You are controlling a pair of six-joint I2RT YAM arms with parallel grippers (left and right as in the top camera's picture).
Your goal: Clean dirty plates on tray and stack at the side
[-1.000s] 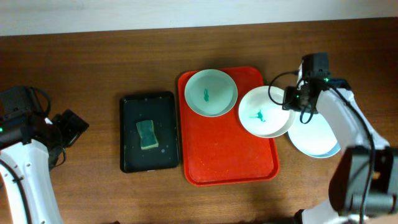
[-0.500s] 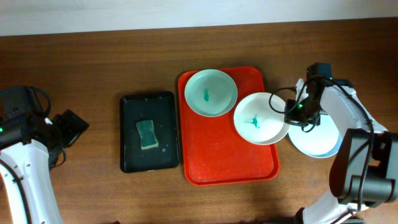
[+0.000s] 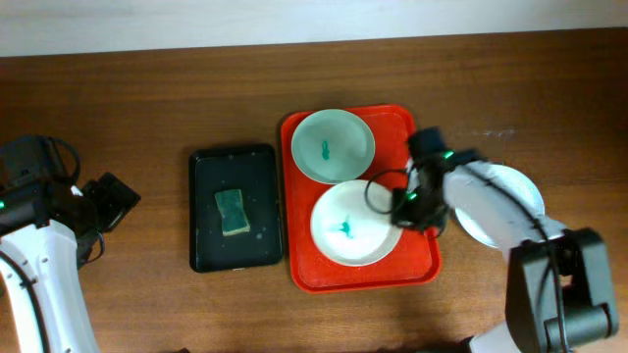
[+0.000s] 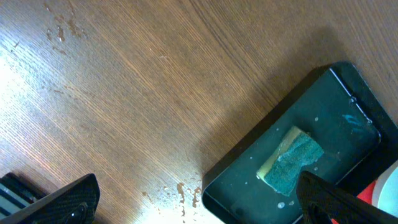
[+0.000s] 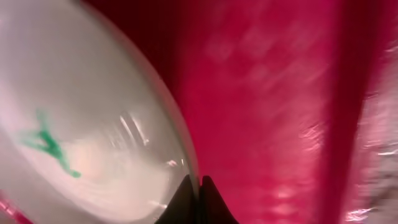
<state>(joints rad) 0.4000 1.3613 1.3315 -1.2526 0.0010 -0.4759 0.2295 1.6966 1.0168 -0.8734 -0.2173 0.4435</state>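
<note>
On the red tray (image 3: pixel 417 265) lie two dirty plates, each with a teal smear. A mint plate (image 3: pixel 334 145) sits at the tray's back, and a white plate (image 3: pixel 348 226) lies at its front middle. My right gripper (image 3: pixel 404 208) is shut on the white plate's right rim. The right wrist view shows the black fingertips (image 5: pixel 186 198) pinching that rim of the white plate (image 5: pixel 81 124) over the tray (image 5: pixel 267 93). A third plate (image 3: pixel 518 188) rests on the table right of the tray, partly under my right arm. My left gripper (image 3: pixel 110 201) hangs open at the far left, holding nothing.
A black tray (image 3: pixel 206 245) with a green sponge (image 3: pixel 233 212) lies left of the red tray. From the left wrist, the sponge (image 4: pixel 292 160) shows in the black tray (image 4: pixel 323 106), with water drops on the wood beside it.
My right gripper closed on the white plate's rim and carried it left and toward the front, from the tray's right edge to its middle. The left arm stayed still.
</note>
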